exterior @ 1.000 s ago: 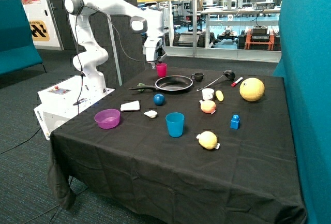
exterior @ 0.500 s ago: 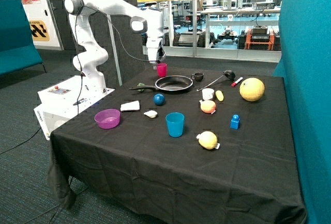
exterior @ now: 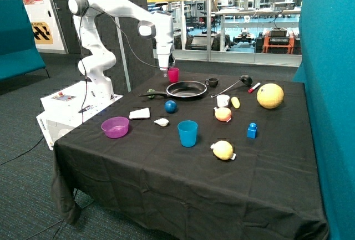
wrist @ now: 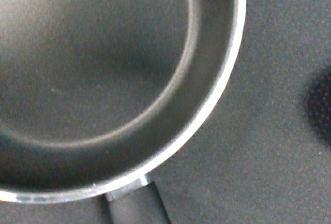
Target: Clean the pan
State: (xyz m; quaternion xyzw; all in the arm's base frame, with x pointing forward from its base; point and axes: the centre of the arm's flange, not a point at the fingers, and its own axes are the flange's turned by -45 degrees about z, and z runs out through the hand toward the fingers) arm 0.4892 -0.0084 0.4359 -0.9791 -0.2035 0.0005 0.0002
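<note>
The black frying pan sits on the black tablecloth at the back of the table, its thin handle pointing towards the robot base. My gripper hangs above the table's far edge, over the handle side of the pan and beside a pink cup. It holds nothing that I can see. In the wrist view the pan fills most of the picture, with its shiny rim and the root of the handle. The inside looks dark and bare.
A white cloth, blue ball, purple bowl and blue cup lie in front of the pan. A small black cup, ladle, yellow ball, white cup and blue block lie to the right of it.
The gripper has turned a little but stayed in place beside the pink cup. Nothing on the table has moved.
</note>
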